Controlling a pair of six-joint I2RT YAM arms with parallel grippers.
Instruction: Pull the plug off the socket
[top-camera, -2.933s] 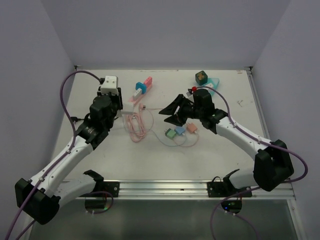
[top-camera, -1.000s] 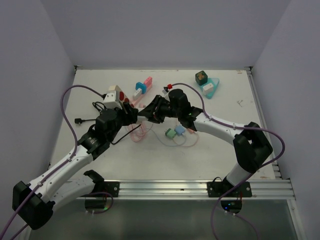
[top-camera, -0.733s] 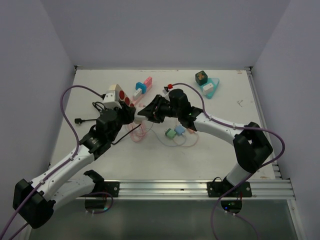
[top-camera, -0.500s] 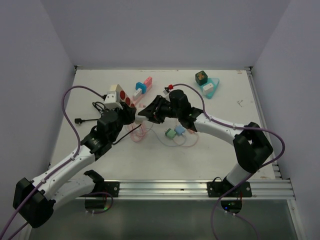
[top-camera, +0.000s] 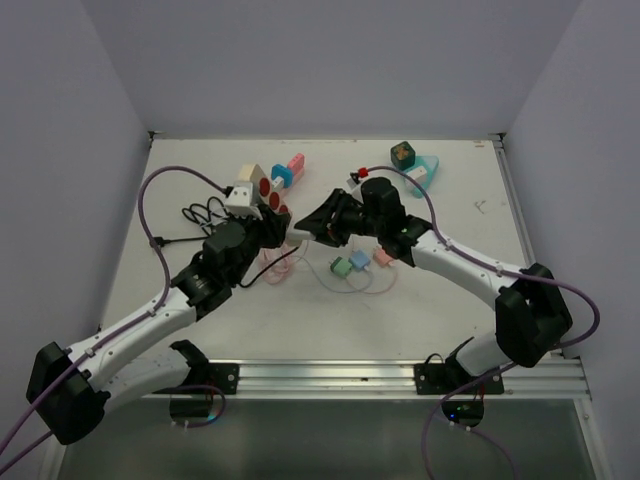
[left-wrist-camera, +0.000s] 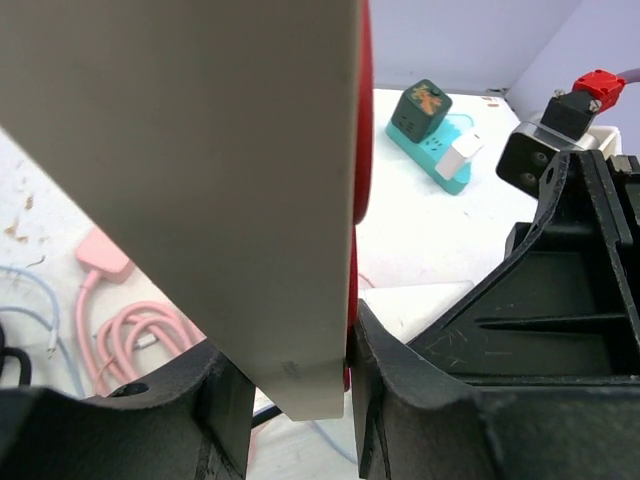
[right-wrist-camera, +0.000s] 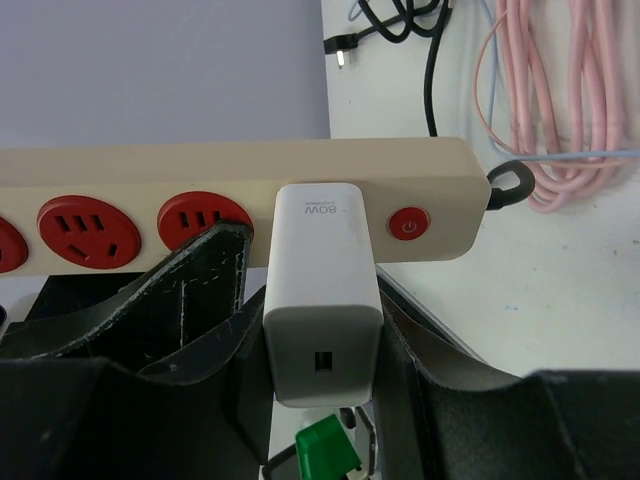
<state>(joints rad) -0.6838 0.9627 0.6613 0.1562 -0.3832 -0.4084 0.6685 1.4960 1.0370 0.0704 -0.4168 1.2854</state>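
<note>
With the left end effector (left-wrist-camera: 300, 392) clamped on the strip (right-wrist-camera: 240, 165) and the right end effector (right-wrist-camera: 322, 335) apparently gripping the plug (right-wrist-camera: 320, 240), seated beside the strip's switch (right-wrist-camera: 408, 224), next should come a straight pull apart.

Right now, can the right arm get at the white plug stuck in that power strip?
Probably yes: the right claw sits around the plug, with a finger against each side and nothing between. The left claw holds the power strip.
</note>
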